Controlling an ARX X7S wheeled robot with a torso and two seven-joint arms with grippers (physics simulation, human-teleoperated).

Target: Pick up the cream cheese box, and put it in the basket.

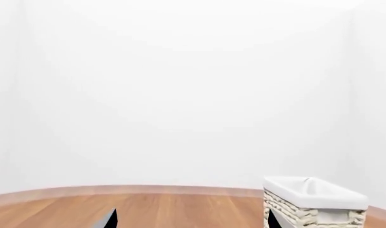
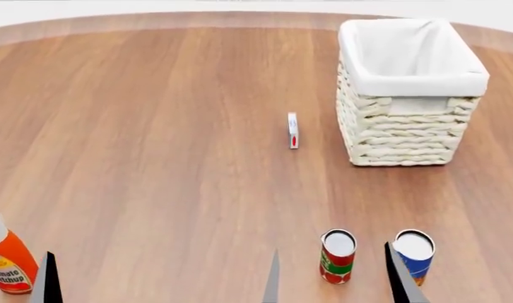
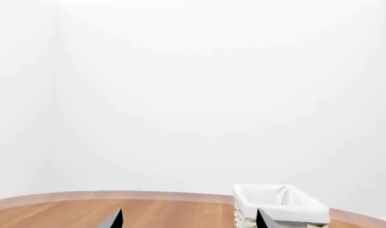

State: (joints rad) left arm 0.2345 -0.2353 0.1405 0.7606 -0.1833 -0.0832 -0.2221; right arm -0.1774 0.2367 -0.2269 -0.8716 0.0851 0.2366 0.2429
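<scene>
we see cream cheese box [image 2: 293, 130] on edge, long axis running away from us, well ahead of right claw [image 2: 332, 278], fingers apart; basket [image 2: 407, 126] just beside it; right arm nearer.

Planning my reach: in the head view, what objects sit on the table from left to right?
ketchup bottle → cream cheese box → red-and-green can → blue-and-orange can; the basket spans both cans' columns, so it is left unordered.

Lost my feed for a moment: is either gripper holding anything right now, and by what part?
Nothing is held. The cream cheese box stands on the table beside the basket. Both wrist views show empty gaps between open fingertips.
</scene>
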